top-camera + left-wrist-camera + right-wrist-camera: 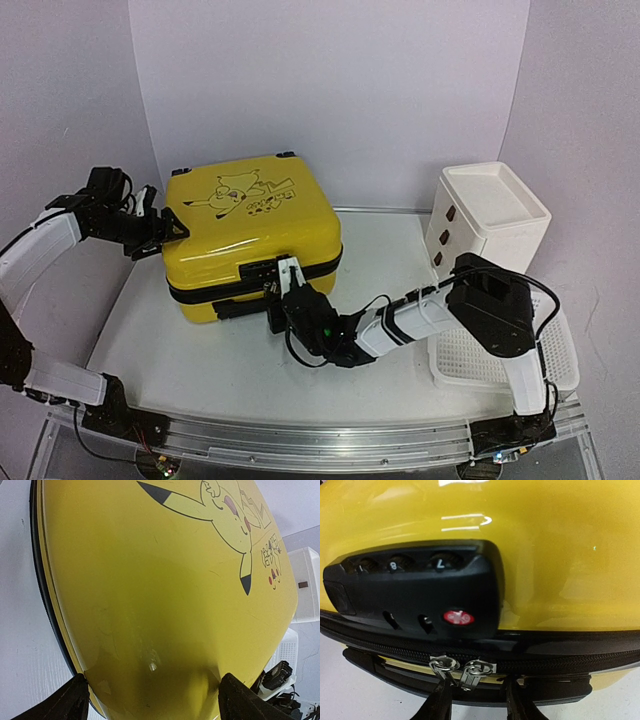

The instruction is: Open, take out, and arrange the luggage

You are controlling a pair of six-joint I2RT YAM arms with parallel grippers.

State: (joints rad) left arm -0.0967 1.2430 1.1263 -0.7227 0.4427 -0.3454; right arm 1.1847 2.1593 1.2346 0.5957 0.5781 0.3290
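White walls hem a white counter (200, 350) where the yellow luggage (250, 225) lies shut, left of centre. The left gripper (172, 230) has its jaws spread wide astride the lid's left corner. The right gripper (476, 702) has jaws half-narrowed around the twin zipper pulls (462, 669) — pinch unconfirmed. Opening is in hand — next, grip one pull firmly and run it along the zipper band (570, 661).
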